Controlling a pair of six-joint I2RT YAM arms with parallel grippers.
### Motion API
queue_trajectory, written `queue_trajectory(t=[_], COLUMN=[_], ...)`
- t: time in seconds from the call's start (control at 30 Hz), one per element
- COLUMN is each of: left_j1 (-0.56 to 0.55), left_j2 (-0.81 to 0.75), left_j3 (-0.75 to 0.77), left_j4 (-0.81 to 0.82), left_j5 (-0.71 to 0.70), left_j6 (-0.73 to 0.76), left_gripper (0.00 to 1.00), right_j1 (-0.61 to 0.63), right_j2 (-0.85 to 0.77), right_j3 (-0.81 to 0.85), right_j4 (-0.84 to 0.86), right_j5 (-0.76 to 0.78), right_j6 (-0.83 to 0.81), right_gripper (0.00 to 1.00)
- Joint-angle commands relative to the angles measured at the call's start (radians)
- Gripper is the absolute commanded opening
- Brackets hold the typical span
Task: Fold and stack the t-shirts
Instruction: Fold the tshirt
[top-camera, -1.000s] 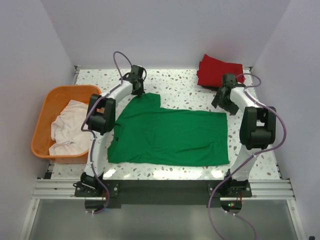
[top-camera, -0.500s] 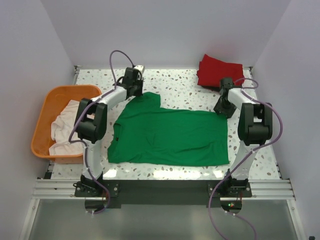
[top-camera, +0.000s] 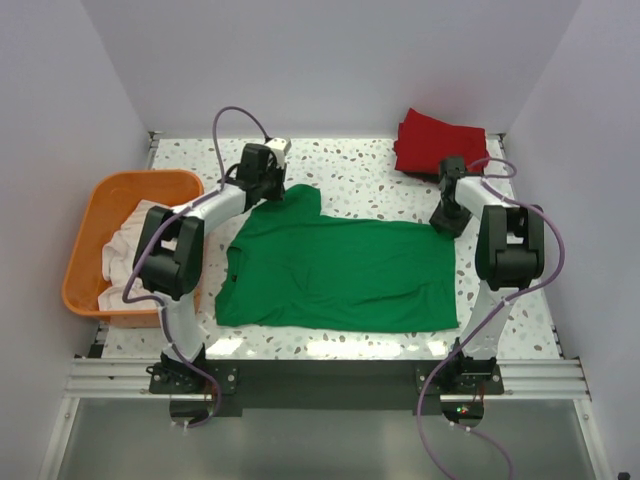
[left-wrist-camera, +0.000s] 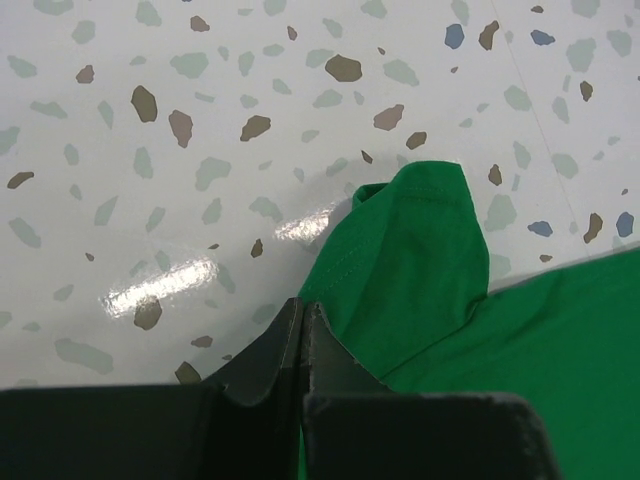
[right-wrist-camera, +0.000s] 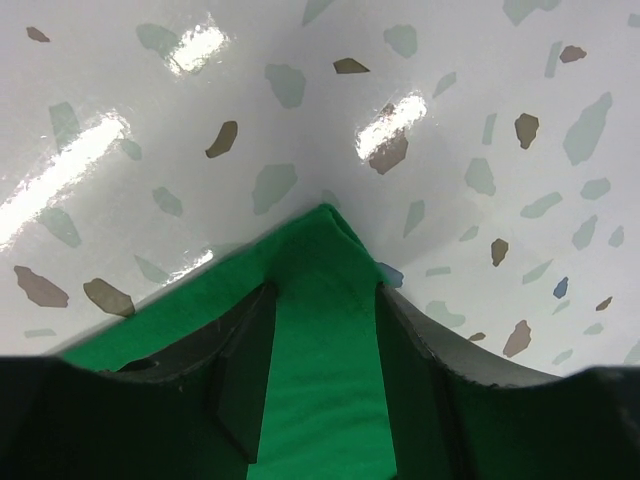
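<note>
The green t-shirt (top-camera: 335, 270) lies spread flat on the speckled table (top-camera: 350, 165). My left gripper (top-camera: 270, 190) is at its far-left sleeve. In the left wrist view the left gripper (left-wrist-camera: 302, 306) is shut, pinching the edge of that sleeve (left-wrist-camera: 415, 260). My right gripper (top-camera: 443, 221) is at the shirt's far-right corner. In the right wrist view it (right-wrist-camera: 325, 300) is open, its fingers (right-wrist-camera: 245, 370) straddling that corner (right-wrist-camera: 325, 250). The red t-shirt (top-camera: 437, 140) lies folded at the back right. The off-white t-shirt (top-camera: 128, 255) is in the basket. The black one is out of view.
The orange plastic basket (top-camera: 90, 215) stands at the table's left edge, beside the left arm. White walls close in the table at the back and both sides. Both arm bases sit on the rail at the near edge.
The left arm has swung its elbow leftward and its gripper has risen, still holding the sleeve. The right gripper has dropped from above the table onto the shirt's far-right corner.
</note>
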Motion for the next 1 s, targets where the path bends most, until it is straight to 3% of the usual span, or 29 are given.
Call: queue_trajectory(t=[0.0, 0.33, 0.43, 0.47, 0.53, 0.73, 0.97], left_j1=[0.002, 0.002, 0.002, 0.002, 0.002, 0.002, 0.002], left_j2=[-0.060, -0.081, -0.086, -0.089, -0.095, -0.126, -0.243], left_j3=[-0.012, -0.056, -0.059, -0.059, -0.061, -0.079, -0.199], left_j4=[0.059, 0.094, 0.090, 0.088, 0.087, 0.088, 0.102], left_j5=[0.019, 0.053, 0.041, 0.044, 0.050, 0.049, 0.067], left_j6=[0.030, 0.039, 0.039, 0.039, 0.042, 0.045, 0.010], left_gripper=[0.00, 0.00, 0.00, 0.00, 0.00, 0.00, 0.00], right_j1=[-0.002, -0.002, -0.002, -0.002, -0.001, -0.002, -0.001], right_j2=[-0.002, 0.082, 0.075, 0.067, 0.061, -0.005, -0.140], right_j3=[0.053, 0.086, 0.046, 0.031, 0.023, 0.017, -0.078], right_j4=[-0.020, -0.016, 0.010, 0.021, 0.023, 0.033, 0.090], right_j5=[0.014, 0.019, 0.012, 0.011, 0.006, 0.005, -0.015], right_j6=[0.016, 0.020, 0.025, 0.025, 0.023, -0.007, -0.063], right_gripper=[0.48, 0.48, 0.40, 0.32, 0.27, 0.00, 0.00])
